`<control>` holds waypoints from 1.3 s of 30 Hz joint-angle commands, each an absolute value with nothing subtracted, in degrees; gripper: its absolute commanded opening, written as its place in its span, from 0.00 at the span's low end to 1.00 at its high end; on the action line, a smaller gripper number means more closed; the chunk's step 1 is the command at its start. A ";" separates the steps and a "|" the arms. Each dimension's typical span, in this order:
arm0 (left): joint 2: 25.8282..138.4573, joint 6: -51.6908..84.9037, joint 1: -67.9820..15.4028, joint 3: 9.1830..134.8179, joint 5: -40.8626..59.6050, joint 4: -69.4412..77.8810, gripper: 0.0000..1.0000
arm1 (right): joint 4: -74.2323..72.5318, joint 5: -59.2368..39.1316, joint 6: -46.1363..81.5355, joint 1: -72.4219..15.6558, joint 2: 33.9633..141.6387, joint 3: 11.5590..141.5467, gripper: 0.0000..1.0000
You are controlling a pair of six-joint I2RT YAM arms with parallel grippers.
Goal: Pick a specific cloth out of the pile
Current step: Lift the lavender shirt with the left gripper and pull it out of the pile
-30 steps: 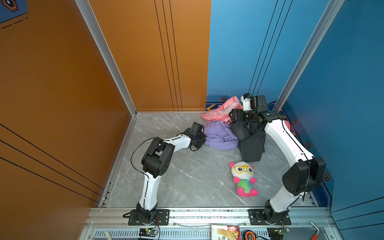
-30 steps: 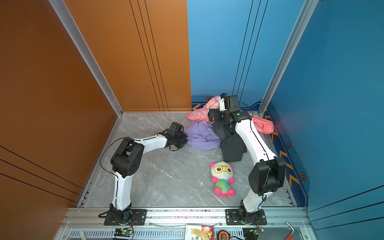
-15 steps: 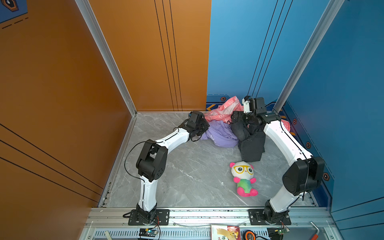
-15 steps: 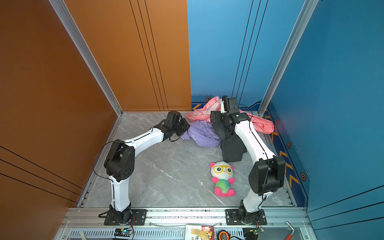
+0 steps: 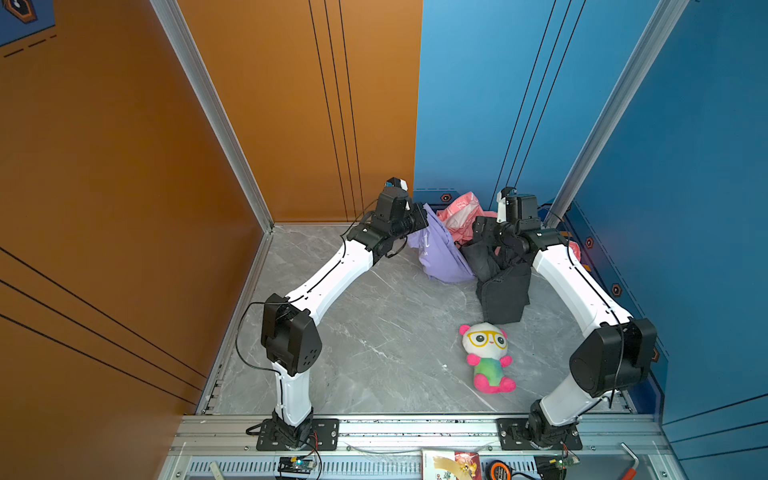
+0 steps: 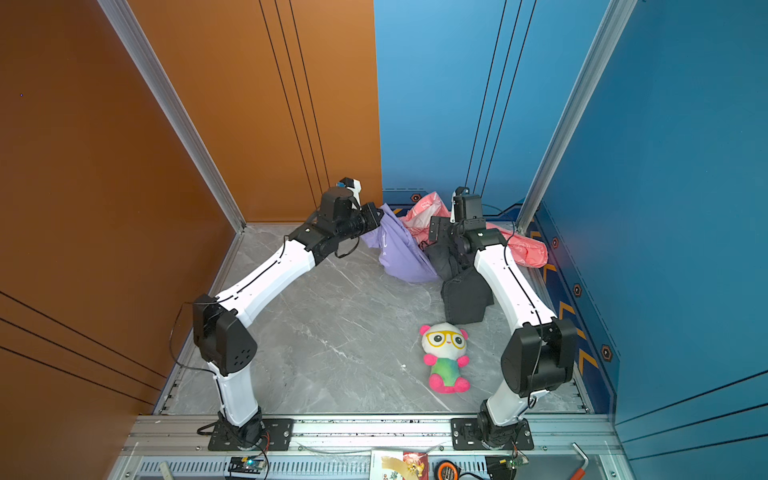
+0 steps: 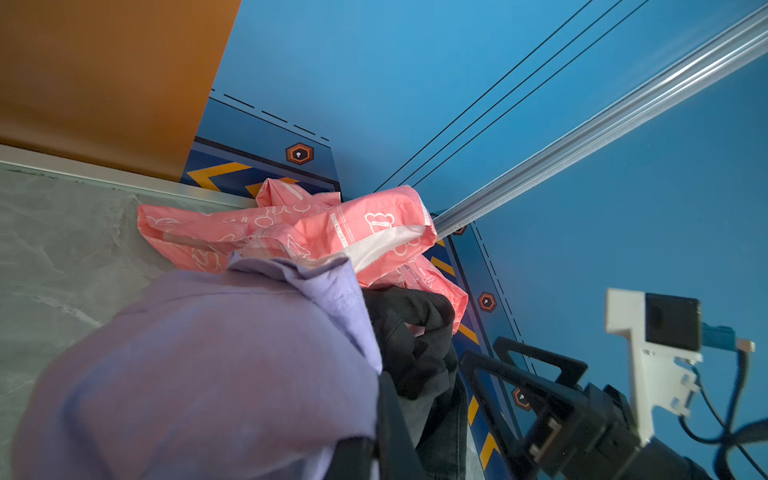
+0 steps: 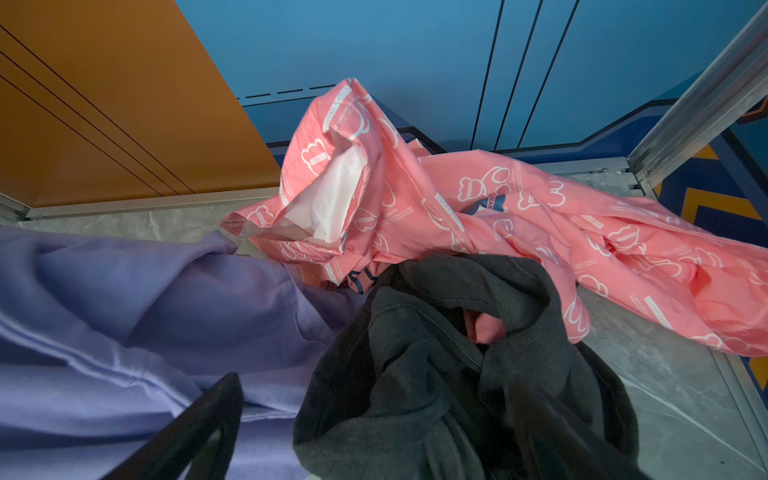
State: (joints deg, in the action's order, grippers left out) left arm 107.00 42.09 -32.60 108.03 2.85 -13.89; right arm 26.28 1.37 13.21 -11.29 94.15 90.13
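The lilac-purple cloth hangs stretched from my left gripper, which is shut on its upper edge above the floor. Its lower end still rests on the floor against the pile. In the left wrist view the cloth fills the foreground over the jaws. My right gripper stands open over the black garment, one finger beside the lilac cloth. The pink printed cloth lies behind, against the back wall.
A panda plush toy lies on the grey floor near the front right. Orange and blue walls close in the back and sides, with an aluminium post in the right corner. Small tools lie on the front rail.
My left arm has risen and swung toward the back wall with the lilac cloth, pulling it up from a flat heap into a hanging strip. The right arm has barely moved.
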 commanded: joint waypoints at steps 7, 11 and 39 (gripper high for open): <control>97.12 28.03 -31.36 114.82 -5.96 -17.80 0.00 | 24.41 1.59 13.47 -11.27 93.10 89.03 1.00; 96.38 26.12 -29.77 118.54 -6.85 -20.31 0.00 | 24.27 1.36 13.42 -11.31 93.34 89.04 1.00; 121.34 29.19 -1.24 158.93 -2.38 -25.53 0.00 | 22.37 -3.59 14.72 -14.78 99.11 95.31 1.00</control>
